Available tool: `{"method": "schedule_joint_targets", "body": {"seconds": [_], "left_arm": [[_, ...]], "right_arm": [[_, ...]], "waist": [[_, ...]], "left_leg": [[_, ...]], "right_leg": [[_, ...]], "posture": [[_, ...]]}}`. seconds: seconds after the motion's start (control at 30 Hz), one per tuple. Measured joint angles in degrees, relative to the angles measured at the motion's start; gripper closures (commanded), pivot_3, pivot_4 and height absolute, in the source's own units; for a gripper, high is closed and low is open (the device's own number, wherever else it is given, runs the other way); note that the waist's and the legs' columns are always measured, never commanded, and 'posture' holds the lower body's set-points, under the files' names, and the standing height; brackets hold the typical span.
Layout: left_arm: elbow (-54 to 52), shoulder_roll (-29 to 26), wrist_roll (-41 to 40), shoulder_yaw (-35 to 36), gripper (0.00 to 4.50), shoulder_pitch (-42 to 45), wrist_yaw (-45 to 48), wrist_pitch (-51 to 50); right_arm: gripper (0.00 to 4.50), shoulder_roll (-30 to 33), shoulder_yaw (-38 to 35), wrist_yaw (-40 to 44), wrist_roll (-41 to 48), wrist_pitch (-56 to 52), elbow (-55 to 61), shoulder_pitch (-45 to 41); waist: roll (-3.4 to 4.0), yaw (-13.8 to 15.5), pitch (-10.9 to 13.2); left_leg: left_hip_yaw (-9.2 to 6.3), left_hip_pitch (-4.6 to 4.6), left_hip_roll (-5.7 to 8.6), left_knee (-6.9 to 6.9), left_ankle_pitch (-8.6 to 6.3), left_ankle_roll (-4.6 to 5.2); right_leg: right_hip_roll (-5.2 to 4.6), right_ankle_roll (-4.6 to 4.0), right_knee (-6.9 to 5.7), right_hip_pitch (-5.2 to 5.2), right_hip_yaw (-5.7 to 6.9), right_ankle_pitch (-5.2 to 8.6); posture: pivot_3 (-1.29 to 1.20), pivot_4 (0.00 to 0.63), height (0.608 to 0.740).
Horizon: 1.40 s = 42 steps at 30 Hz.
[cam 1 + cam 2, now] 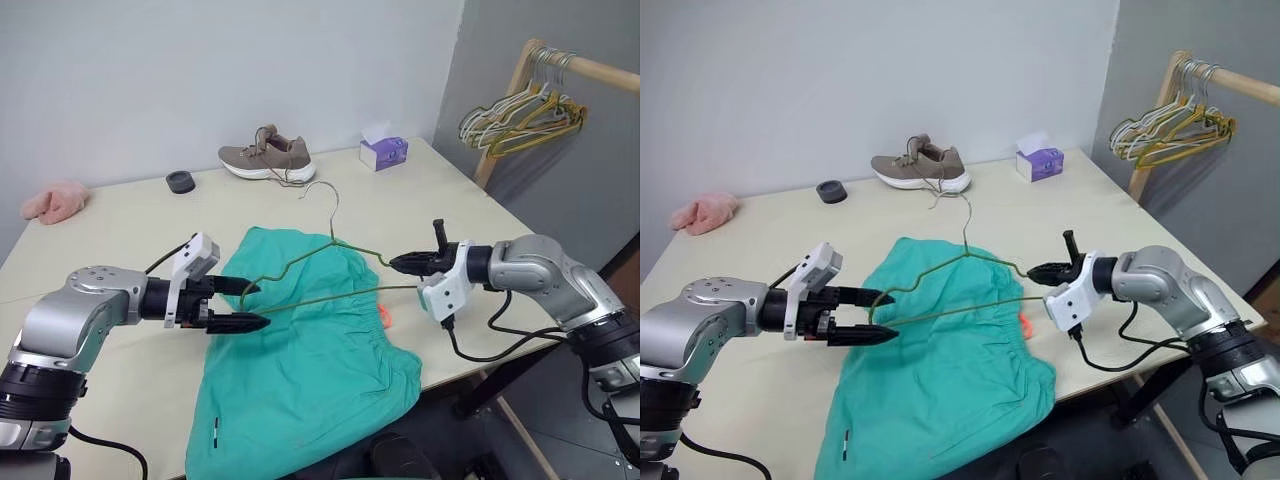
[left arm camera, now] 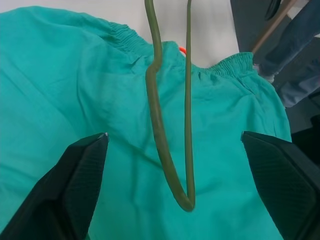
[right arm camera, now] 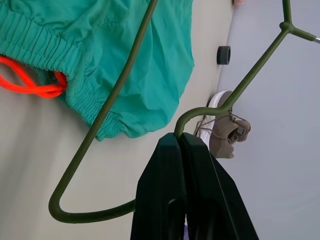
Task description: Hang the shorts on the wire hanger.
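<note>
- Nearest the head camera, the shorts (image 1: 310,370) hang over the front edge of the table (image 1: 120,225); their lowest part is cut off by the picture's bottom edge.
- Right gripper (image 1: 397,263): the two black fingers are pressed together and clamp the wire hanger (image 1: 330,262) at its right shoulder bend; in the right wrist view the wire curves out from between the fingertips.
- Left gripper (image 1: 255,305): the fingers stand wide apart, one above the other, with the hanger's left end loop lying between them. Neither finger touches the wire.
- Hanger position: held off the table above the shorts, hook pointing away toward the wall, lower bar running across the fabric from one gripper to the other.
- Shorts detail: spread flat under the hanger, gathered waistband toward the right arm, orange drawstring (image 1: 385,316) showing at that edge, small white tag (image 1: 216,436) near the hanging hem.
- Far side of the table: a brown shoe (image 1: 266,157), a dark round object (image 1: 181,181), a purple tissue box (image 1: 383,152) and a pink cloth (image 1: 56,201).
- Beyond the right corner, bunched hangers (image 1: 525,118) hang from a wooden rail (image 1: 590,68), which is cut off at the picture's edge.
</note>
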State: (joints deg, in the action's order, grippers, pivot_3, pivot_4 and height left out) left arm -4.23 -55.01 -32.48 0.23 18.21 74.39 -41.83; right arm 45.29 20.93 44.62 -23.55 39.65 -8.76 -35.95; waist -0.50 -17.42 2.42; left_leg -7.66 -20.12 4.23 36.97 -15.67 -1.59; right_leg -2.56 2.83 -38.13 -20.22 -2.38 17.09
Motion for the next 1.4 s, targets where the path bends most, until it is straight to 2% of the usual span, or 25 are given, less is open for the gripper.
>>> {"method": "schedule_joint_targets", "body": {"seconds": [0.37, 0.57, 0.6, 0.63, 0.8, 0.87, 0.9, 1.0, 1.1, 1.2, 1.4], "left_arm": [[-0.8, 0.0, 0.0, -0.1, 4.42, 0.1, 0.2, -0.2], [-1.1, 0.0, 0.0, -0.1, 4.47, -0.2, 0.1, -0.3], [-1.3, 0.0, 0.0, -0.1, 4.5, -0.5, 0.1, -0.3], [-1.5, 0.0, 0.0, -0.1, 4.5, -0.6, 0.0, -0.3], [-3.1, 0.2, 0.4, -0.1, 4.5, -0.9, -0.8, 0.2], [-3.3, 0.3, 1.2, -0.2, 4.5, -1.1, -1.2, 1.0], [-3.5, 0.3, 1.5, -0.3, 4.5, -1.2, -1.2, 1.3], [-5.2, 0.3, 2.1, -1.2, 4.5, -1.2, -1.0, 2.6], [-7.0, 0.2, 2.2, -1.5, 4.5, -1.2, -0.5, 3.3], [-8.0, 0.3, 2.0, -1.7, 4.5, -0.7, -0.4, 3.3], [-9.7, 0.2, 1.7, -1.7, 4.5, 0.1, -0.4, 3.3]], "right_arm": [[4.5, -0.6, 0.0, 0.0, 0.0, 0.7, 0.0, 0.0], [4.5, -0.2, 0.0, 2.5, 2.6, -1.9, 1.9, 1.7], [4.01, -0.2, -0.1, 3.3, 3.8, -2.9, 2.6, 2.4], [3.8, -0.1, -0.1, 3.9, 4.9, -3.4, 3.1, 2.9], [2.03, 1.9, -1.8, 11.2, 17.3, -14.3, 11.2, 6.4], [1.34, 3.4, -4.0, 14.0, 23.4, -22.6, 14.8, 8.2], [0.85, 3.6, -5.2, 14.9, 26.4, -27.9, 16.4, 8.5], [0.07, 4.3, -7.9, 16.1, 32.5, -42.5, 20.2, 8.4], [0.07, 6.6, -8.2, 18.1, 36.3, -58.4, 23.4, 7.7], [0.07, 6.7, -5.9, 20.2, 37.8, -68.4, 25.3, 5.5], [0.07, 5.1, 1.5, 24.4, 37.5, -76.7, 23.9, 0.7]], "waist": [[0.0, 0.0, 0.0], [0.0, 0.0, 0.0], [0.0, 0.0, 0.0], [0.0, 0.0, 0.0], [-0.01, 0.1, 0.0], [-0.02, 0.2, 0.0], [-0.02, 0.2, 0.0], [-0.02, 0.1, 0.0], [-0.01, 0.2, 0.0], [0.0, 0.0, 0.0], [0.01, 0.1, 0.0]], "left_leg": [[0.01, 0.01, 0.0, 0.0, 0.0, 0.0], [0.01, 0.02, 0.0, 0.0, 0.0, 0.0], [0.01, 0.01, 0.0, 0.0, 0.0, 0.0], [0.01, 0.01, 0.0, 0.0, 0.0, 0.0], [-0.01, 0.0, -0.02, 0.01, 0.0, 0.01], [-0.01, -0.01, -0.02, 0.03, -0.01, 0.01], [0.0, -0.01, -0.02, 0.03, -0.01, 0.02], [0.0, -0.01, -0.02, 0.03, -0.01, 0.02], [0.0, -0.02, -0.03, 0.02, -0.01, 0.02], [0.02, -0.02, -0.04, 0.02, -0.01, 0.02], [0.03, -0.12, -0.03, 0.02, -0.02, 0.03]], "right_leg": [[0.0, 0.0, -0.02, 0.0, -0.01, 0.0], [0.0, 0.0, -0.02, 0.01, -0.01, 0.0], [0.0, 0.0, -0.02, 0.01, -0.01, 0.0], [0.0, 0.0, -0.02, 0.01, -0.01, 0.0], [0.0, 0.01, 0.0, 0.03, 0.01, 0.0], [-0.01, 0.01, 0.01, 0.04, 0.02, 0.01], [-0.01, 0.01, 0.01, 0.04, 0.01, 0.01], [-0.01, 0.02, 0.0, 0.03, 0.0, 0.01], [-0.02, 0.03, 0.01, 0.02, 0.02, 0.02], [-0.02, 0.05, 0.0, 0.0, 0.01, 0.03], [-0.04, 0.06, 0.05, -0.05, 0.03, 0.03]], "posture": [[-0.33, 0.0, 0.74], [-0.33, 0.0, 0.74], [-0.33, 0.0, 0.74], [-0.33, 0.0, 0.74], [-0.33, 0.0, 0.74], [-0.33, 0.0, 0.74], [-0.34, 0.0, 0.74], [-0.34, 0.0, 0.74], [-0.34, 0.0, 0.74], [-0.34, 0.0, 0.74], [-0.33, 0.0, 0.74]]}}
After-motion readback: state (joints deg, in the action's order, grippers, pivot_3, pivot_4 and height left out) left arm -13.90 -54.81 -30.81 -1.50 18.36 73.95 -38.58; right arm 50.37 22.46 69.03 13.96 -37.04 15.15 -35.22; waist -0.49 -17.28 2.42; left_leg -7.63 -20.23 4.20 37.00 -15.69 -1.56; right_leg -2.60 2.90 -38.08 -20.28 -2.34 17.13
